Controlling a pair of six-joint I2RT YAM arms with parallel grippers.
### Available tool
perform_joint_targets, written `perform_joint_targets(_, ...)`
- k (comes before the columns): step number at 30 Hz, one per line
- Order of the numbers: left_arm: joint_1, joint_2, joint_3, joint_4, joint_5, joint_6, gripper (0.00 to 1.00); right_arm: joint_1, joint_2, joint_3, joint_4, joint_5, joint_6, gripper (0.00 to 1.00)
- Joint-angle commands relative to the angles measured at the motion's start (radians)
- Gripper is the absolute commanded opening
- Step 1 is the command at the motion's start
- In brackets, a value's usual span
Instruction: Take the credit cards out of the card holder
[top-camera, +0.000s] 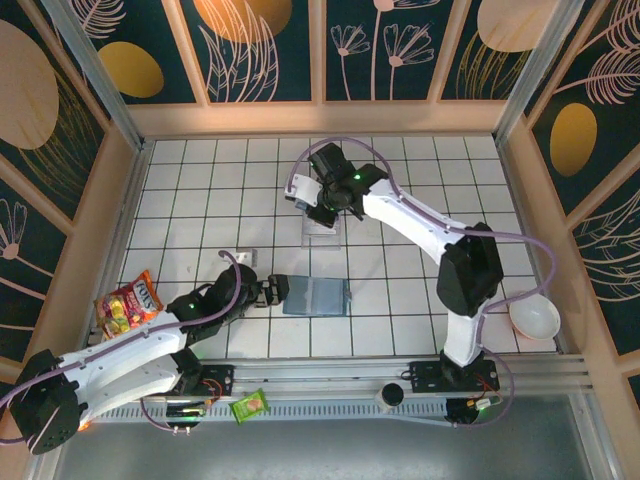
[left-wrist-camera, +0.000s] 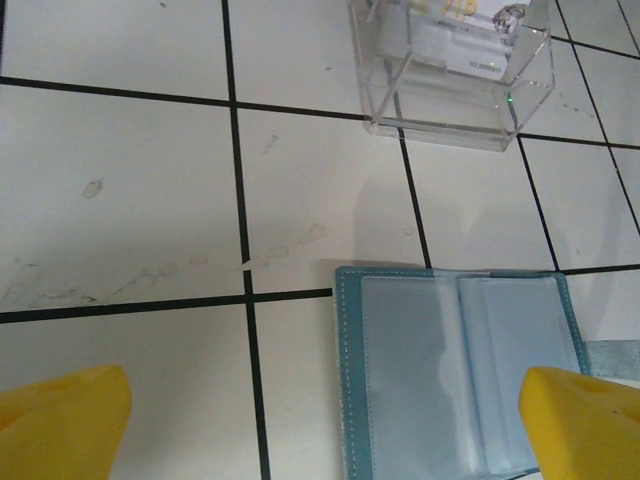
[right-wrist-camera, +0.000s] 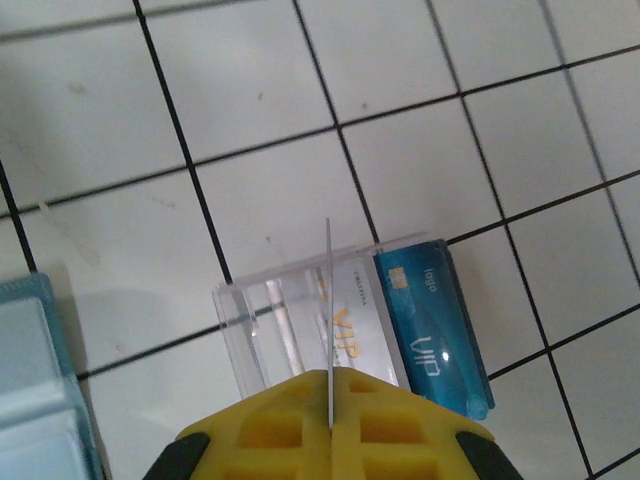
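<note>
From above, the released left pincer (top-camera: 274, 290) sits just beside the flat teal two-panel card holder (top-camera: 316, 297) on the white tiled desk (top-camera: 200, 180). In its wrist view the card holder lies open just ahead. In the right wrist view, the right pincer (right-wrist-camera: 330, 378) clenches a thin card (right-wrist-camera: 328, 290) edge-on above a clear plastic case (right-wrist-camera: 290, 325); if misaligned, the card could miss the case.

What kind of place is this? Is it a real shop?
Probably a robot practice booth, not a shop: a left arm and right arm fixed at a white tiled table, boxed in by leaf-patterned walls.
</note>
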Motion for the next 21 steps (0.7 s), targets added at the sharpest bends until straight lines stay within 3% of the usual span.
perform_joint_targets(1, 0.009, -0.006, 0.053, -0.056, -0.035, 0.011, 0.99, -0.020, 0.034, 0.048, -0.079, 0.018, -0.117, 0.00)
perform_joint_targets(6, 0.092, 0.013, 0.035, -0.009, 0.071, 0.011, 0.99, -0.047, 0.087, 0.100, -0.080, -0.011, -0.181, 0.00)
perform_joint_targets(10, 0.160, 0.032, 0.013, 0.051, 0.151, 0.009, 0.99, -0.062, 0.132, 0.119, -0.062, 0.037, -0.225, 0.00)
perform_joint_targets(21, 0.191, 0.149, 0.065, 0.051, 0.183, 0.040, 0.99, -0.098, 0.181, 0.139, 0.027, 0.037, -0.265, 0.00)
